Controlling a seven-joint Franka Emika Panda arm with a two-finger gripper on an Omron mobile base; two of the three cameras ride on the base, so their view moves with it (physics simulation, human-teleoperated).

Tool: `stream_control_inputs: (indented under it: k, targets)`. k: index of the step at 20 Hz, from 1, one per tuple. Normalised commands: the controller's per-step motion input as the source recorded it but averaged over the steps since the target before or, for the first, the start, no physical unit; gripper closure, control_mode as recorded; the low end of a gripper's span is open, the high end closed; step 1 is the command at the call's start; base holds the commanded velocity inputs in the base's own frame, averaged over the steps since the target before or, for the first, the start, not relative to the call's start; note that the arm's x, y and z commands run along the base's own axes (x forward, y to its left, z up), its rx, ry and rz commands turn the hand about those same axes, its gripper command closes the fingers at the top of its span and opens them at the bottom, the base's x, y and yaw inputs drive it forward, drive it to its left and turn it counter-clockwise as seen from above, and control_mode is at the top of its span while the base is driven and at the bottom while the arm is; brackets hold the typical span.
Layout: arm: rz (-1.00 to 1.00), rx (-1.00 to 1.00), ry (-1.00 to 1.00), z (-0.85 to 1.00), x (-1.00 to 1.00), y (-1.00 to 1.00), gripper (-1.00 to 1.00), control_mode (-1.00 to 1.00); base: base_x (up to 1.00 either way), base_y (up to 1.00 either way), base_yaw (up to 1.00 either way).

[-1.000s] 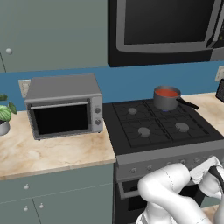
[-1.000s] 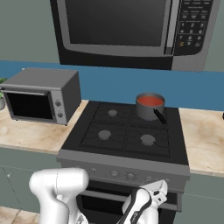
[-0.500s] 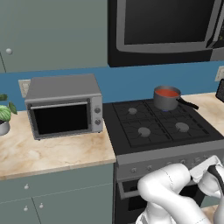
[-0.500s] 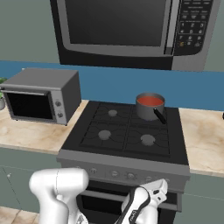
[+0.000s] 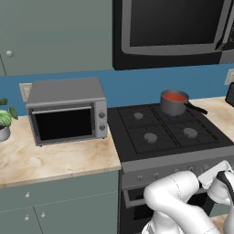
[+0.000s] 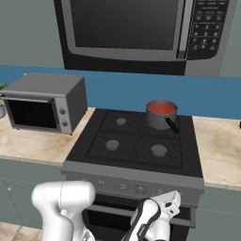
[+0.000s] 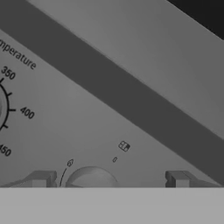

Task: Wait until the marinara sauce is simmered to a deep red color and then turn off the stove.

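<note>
The marinara sauce (image 5: 175, 97) (image 6: 161, 108) is an orange-red disc in a dark grey saucepan (image 5: 172, 107) (image 6: 157, 120) on the back right burner of the stove (image 5: 161, 129) (image 6: 136, 140). My gripper (image 5: 225, 179) (image 6: 175, 200) is low in front of the stove's grey front panel (image 5: 173, 165), at its right end. In the hand view the gripper (image 7: 109, 178) is open, its fingertips (image 7: 41, 178) standing apart on either side of a round grey knob (image 7: 90, 176) with gaps to both.
A silver toaster oven (image 5: 67, 112) (image 6: 44, 103) stands on the marble counter (image 5: 55, 157) left of the stove. A black microwave (image 5: 173, 27) (image 6: 141, 33) hangs above. A potted plant (image 5: 3, 121) sits far left. A temperature dial (image 7: 2, 107) is left of the knob.
My hand has shifted slightly at the front panel and the fingers have spread a touch wider. Saucepan and sauce look the same.
</note>
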Motion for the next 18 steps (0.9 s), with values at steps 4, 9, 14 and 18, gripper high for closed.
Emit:
stream_control_inputs:
  k: [4,9,14,18]
  targets:
    - [0.0,0.0,0.01,-0.02,0.04,0.0,-1.0,-1.0,0.0,0.0,0.0]
    - [0.0,0.0,0.01,-0.14,0.01,0.0,-1.0,-1.0,0.0,0.0,0.0]
    - [0.0,0.0,0.01,-0.17,0.0,0.0,-1.0,-1.0,0.0,0.0,0.0]
    - [0.0,0.0,0.02,-0.2,0.0,0.0,-1.0,-1.0,0.0,0.0,0.0]
